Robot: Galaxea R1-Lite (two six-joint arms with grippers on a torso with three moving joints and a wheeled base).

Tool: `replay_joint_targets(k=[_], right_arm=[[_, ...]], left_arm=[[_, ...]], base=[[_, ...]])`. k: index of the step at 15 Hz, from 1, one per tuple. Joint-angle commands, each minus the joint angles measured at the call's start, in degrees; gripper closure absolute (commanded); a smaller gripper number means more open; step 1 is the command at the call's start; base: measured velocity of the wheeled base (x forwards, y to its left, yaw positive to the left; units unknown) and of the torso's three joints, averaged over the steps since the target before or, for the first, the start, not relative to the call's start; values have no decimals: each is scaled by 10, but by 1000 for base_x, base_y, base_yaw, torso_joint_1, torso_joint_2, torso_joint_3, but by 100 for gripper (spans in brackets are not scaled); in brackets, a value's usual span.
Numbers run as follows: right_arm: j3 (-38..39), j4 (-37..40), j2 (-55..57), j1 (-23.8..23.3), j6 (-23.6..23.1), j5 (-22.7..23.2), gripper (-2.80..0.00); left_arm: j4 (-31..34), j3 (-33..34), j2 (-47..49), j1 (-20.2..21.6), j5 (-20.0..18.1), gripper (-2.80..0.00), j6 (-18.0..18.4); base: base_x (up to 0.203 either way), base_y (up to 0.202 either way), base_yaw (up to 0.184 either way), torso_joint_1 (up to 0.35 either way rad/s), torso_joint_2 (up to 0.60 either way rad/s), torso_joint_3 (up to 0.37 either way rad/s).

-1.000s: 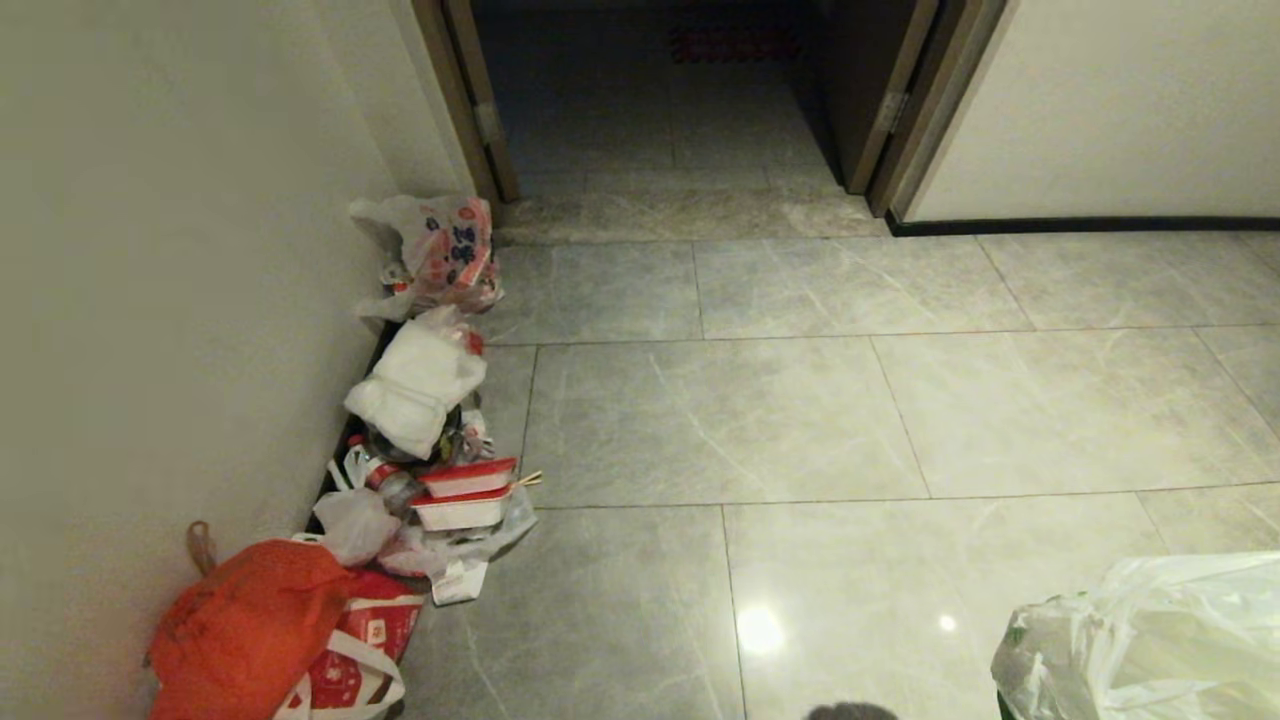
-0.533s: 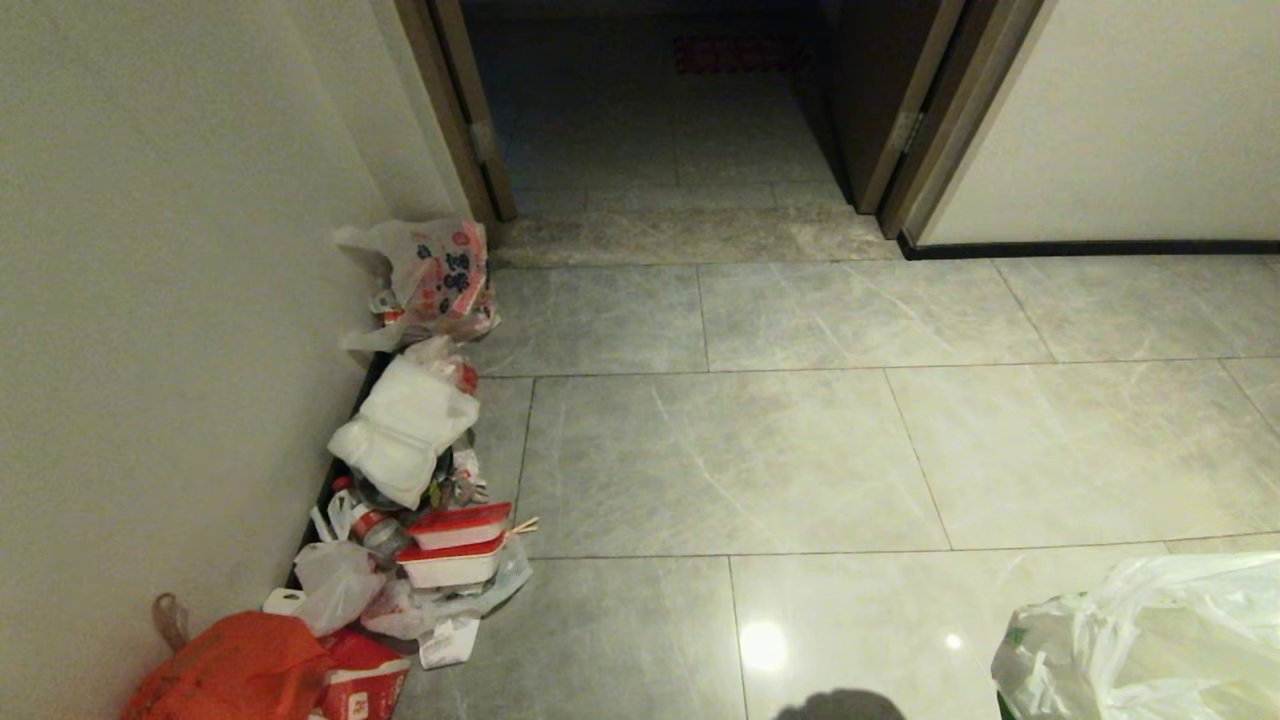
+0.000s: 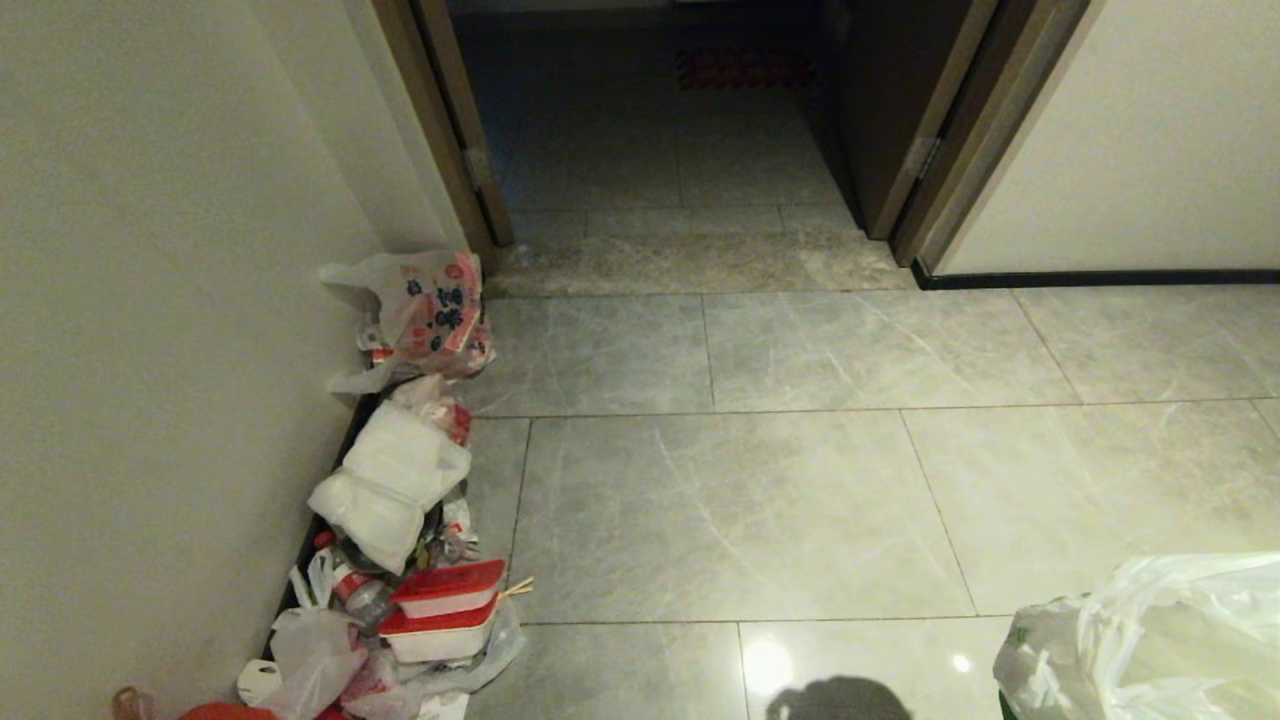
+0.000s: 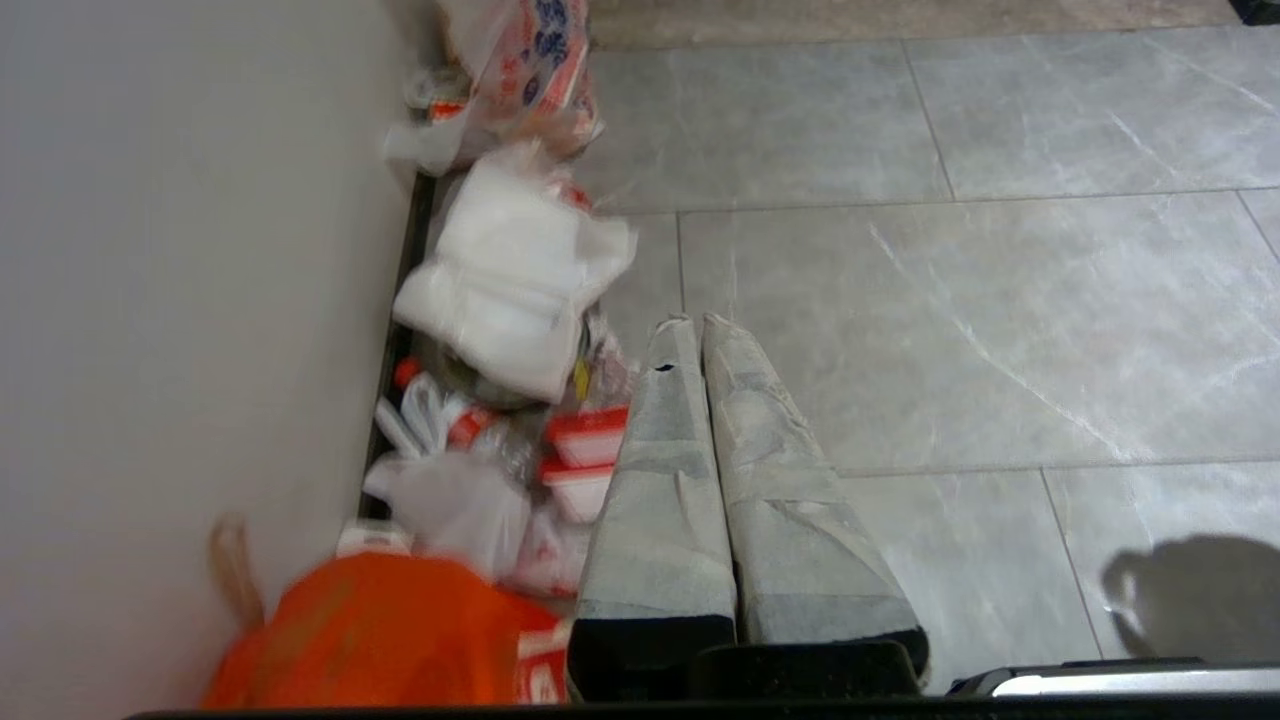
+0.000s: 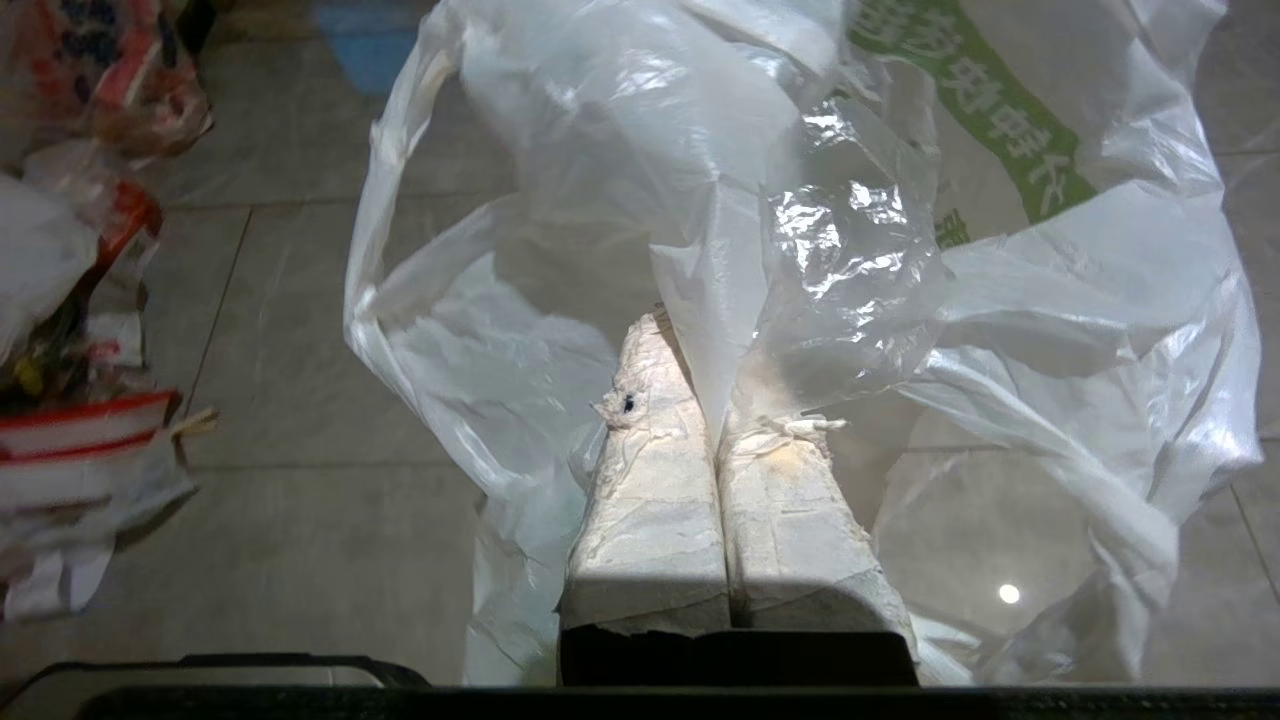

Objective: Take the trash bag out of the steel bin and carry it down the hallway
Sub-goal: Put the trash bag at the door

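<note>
You see grey marbled hallway tiles, beige walls, a dark baseboard. The trash bag is translucent white with green printing. By the wall: a white bag, red-lidded white boxes, an orange bag.

Rubbish heap along the beige wall; open doorway ahead.

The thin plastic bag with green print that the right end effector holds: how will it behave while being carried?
The trash bag is probably floppy: its thin film hangs crinkled and billowing around the right end effector. It seems light, since you can see the floor through it and nothing bulky shows inside. The glossy film may be slippery, so the shut grip on one pinched fold could slide.
</note>
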Motion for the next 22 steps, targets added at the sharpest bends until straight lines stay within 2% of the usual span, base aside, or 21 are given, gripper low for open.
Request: replay_joint_targets(k=[1, 5, 15, 22], right_arm=[[0, 0, 1, 0, 0, 0, 0], [0, 0, 1, -1, 0, 0, 0], [0, 0, 1, 0, 0, 0, 0], [0, 0, 1, -1, 0, 0, 0]], left_arm=[[0, 0, 0, 0, 0, 0, 0], [0, 0, 0, 0, 0, 0, -2], [0, 0, 0, 0, 0, 0, -1], [0, 0, 0, -1, 0, 0, -1]], base=[[187, -14, -2, 2, 7, 5], [161, -50, 2, 2, 2, 1], [6, 0, 0, 0, 0, 1], [186, 0, 1, 1, 1, 3]])
